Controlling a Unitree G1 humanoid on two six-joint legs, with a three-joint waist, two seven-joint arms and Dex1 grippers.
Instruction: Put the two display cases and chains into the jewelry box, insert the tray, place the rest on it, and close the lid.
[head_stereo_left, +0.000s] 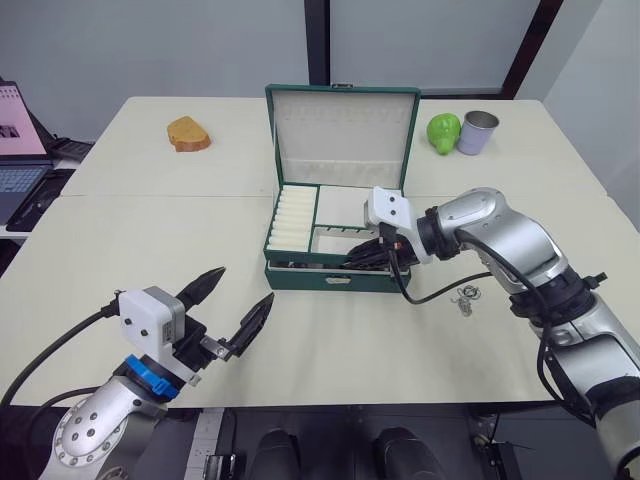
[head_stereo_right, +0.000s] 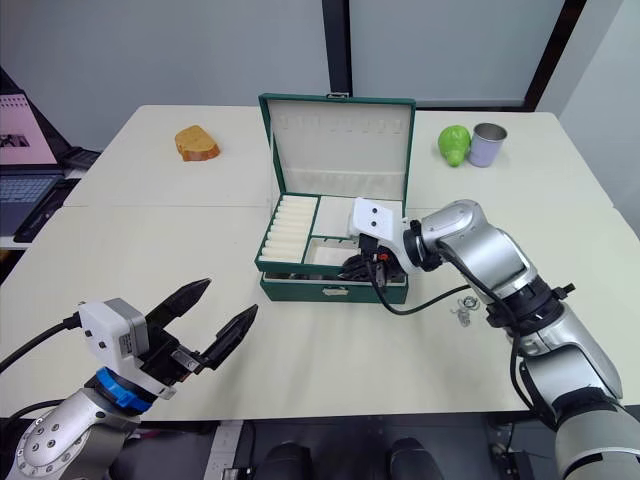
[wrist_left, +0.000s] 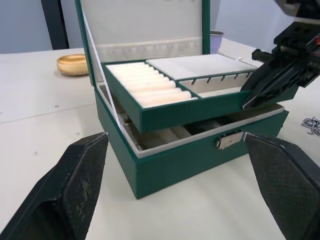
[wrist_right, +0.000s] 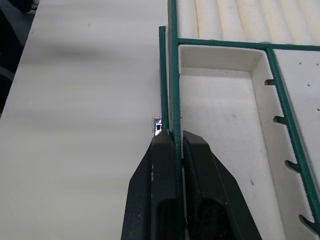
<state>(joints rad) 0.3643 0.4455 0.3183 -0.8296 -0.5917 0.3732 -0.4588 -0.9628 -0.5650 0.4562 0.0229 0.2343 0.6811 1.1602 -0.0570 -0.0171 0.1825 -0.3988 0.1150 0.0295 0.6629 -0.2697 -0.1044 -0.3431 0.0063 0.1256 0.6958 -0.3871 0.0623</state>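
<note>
The jewelry box (head_stereo_left: 335, 281) stands mid-table with its lid (head_stereo_left: 342, 135) upright. The tray (wrist_left: 175, 113) rests partly in the box's mouth, its front raised above the box's front wall and clasp (wrist_left: 229, 139). My right gripper (wrist_right: 177, 145) is shut on the tray's green front rim near its right end, as the head view confirms for the right gripper (head_stereo_left: 372, 255). My left gripper (head_stereo_left: 246, 285) hangs open over the table in front and to the left of the box, holding nothing. The rest (head_stereo_left: 466, 298) lies as a silvery heap on the table right of the box. The display cases and chains are hidden under the tray.
A brown bread-like piece (head_stereo_left: 188, 134) lies at the back left. A green pear (head_stereo_left: 443, 130) and a metal cup (head_stereo_left: 477, 132) stand at the back right. A laptop (head_stereo_left: 20, 150) sits beyond the table's left edge.
</note>
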